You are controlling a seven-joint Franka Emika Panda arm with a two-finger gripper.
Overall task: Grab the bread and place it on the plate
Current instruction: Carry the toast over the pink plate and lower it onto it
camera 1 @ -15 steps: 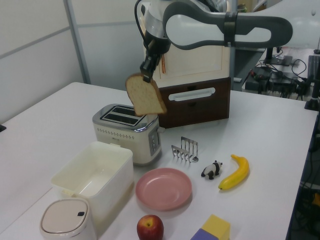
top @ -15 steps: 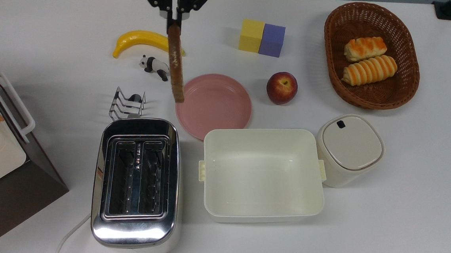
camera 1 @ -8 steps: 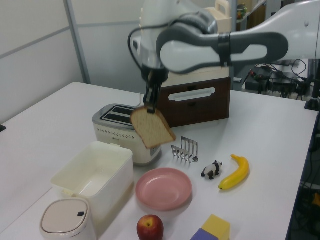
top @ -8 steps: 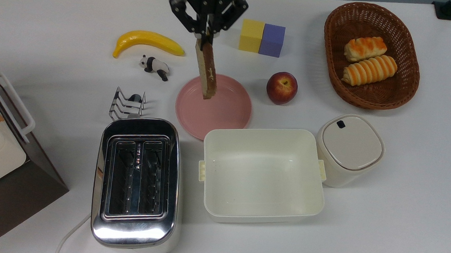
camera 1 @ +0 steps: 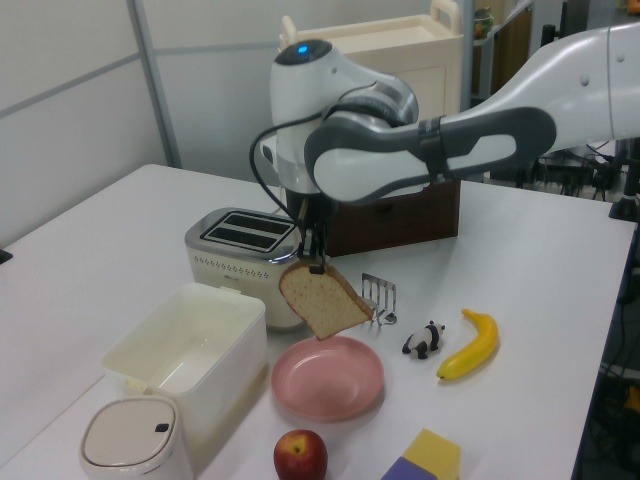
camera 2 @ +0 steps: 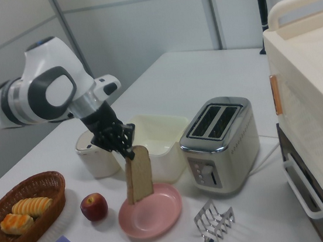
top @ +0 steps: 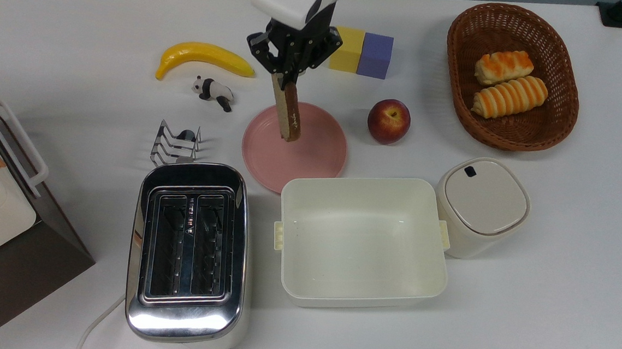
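Claw: my gripper (top: pixel 283 76) sits upper centre of the top view, fingers clamped on the top edge of the bread (top: pixel 287 109).
Bread: it hangs on edge from my fingers, tilted, a narrow brown strip in the top view; in the left view (camera 1: pixel 322 300) its broad face shows at mid-frame.
Plate: the pink plate (top: pixel 312 158) lies right under the slice, centre of the top view; in the right view the bread's lower edge (camera 2: pixel 138 174) is down at the plate (camera 2: pixel 158 216), and whether they touch I cannot tell.
Around the plate: apple (top: pixel 388 121) just to its right in the top view, toast rack (top: pixel 176 142) to its left, cream tub (top: pixel 361 241) below it, toaster (top: pixel 188 253) lower left.
Further out: banana (top: pixel 204 57) and panda figure (top: pixel 214 92) upper left, basket (top: pixel 561 112) of rolls upper right.
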